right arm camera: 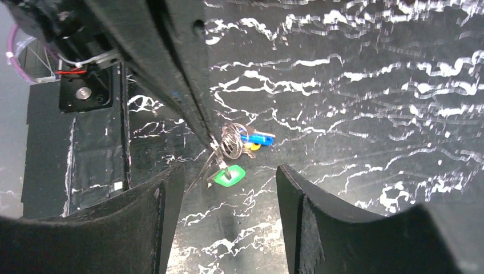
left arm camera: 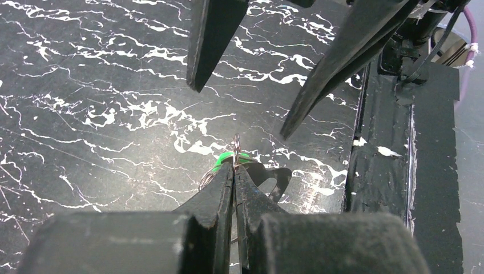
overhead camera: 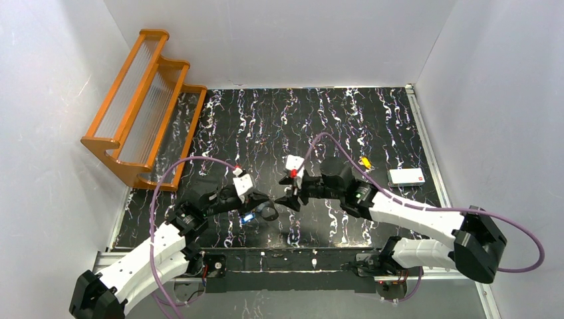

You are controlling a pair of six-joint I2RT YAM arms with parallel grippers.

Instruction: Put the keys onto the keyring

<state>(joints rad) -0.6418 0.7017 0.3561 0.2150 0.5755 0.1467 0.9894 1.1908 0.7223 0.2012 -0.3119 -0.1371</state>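
The left end effector [left arm camera: 234, 169] gripped the keyring [right arm camera: 231, 140], green key [right arm camera: 229, 174] dangling; the right end effector [left arm camera: 240, 111], jaws apart, needed to move in and close on the keyring.

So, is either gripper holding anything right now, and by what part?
The left gripper pinches the keyring by its thin wire ring; the right gripper is open, holding nothing.

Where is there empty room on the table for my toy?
The far middle of the table is bare, between the orange rack and the white box. The near middle is crowded: the left gripper pinches the keyring there, and the right gripper is open beside it.
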